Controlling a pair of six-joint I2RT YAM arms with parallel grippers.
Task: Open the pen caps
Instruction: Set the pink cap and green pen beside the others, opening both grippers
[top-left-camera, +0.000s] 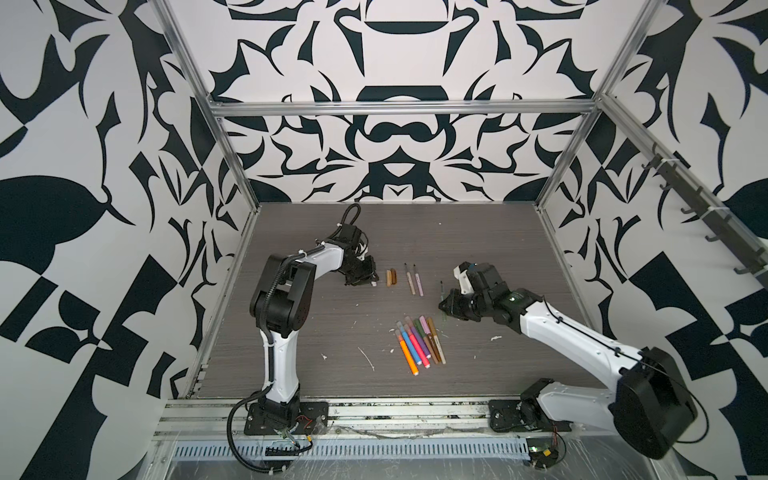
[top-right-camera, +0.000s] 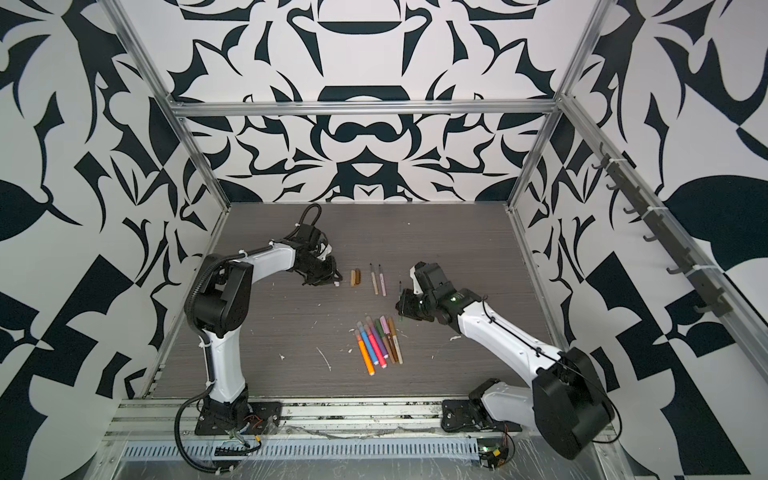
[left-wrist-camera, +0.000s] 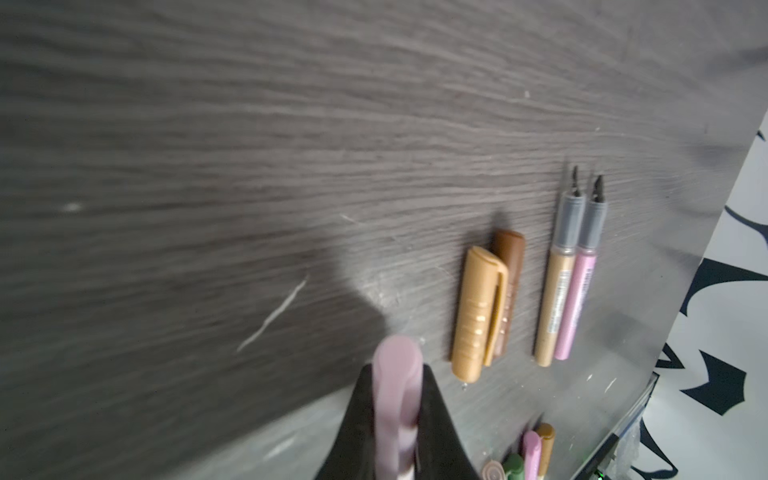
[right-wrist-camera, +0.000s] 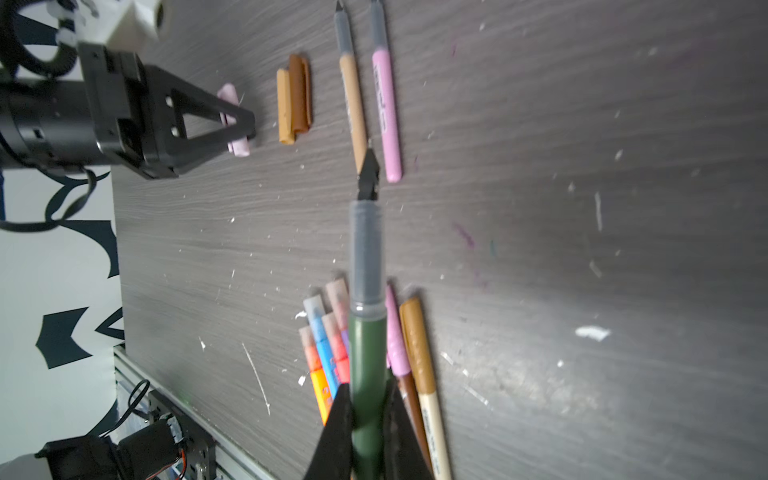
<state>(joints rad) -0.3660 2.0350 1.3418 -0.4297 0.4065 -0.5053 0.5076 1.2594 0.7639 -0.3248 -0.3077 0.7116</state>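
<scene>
Left wrist view: left claw (left-wrist-camera: 397, 374) clenches a smooth pale pink cap (left-wrist-camera: 392, 399); a ribbed tan cap (left-wrist-camera: 478, 316) and brown cap (left-wrist-camera: 510, 266) lie just beside on the woodgrain desk (left-wrist-camera: 208, 166). Arm stretched low, the right claw (right-wrist-camera: 366, 390) grips an olive pen (right-wrist-camera: 365, 353), grey tip bared, near the capped pens (right-wrist-camera: 328, 353).

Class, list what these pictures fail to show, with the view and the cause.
Left wrist view: the pink cap in the left pincer runs past the picture's edge.
Right wrist view: the green pen in the right pincer runs past the edge, rear end unseen.
Left wrist view: lettering on the tan pen is blurred.
</scene>
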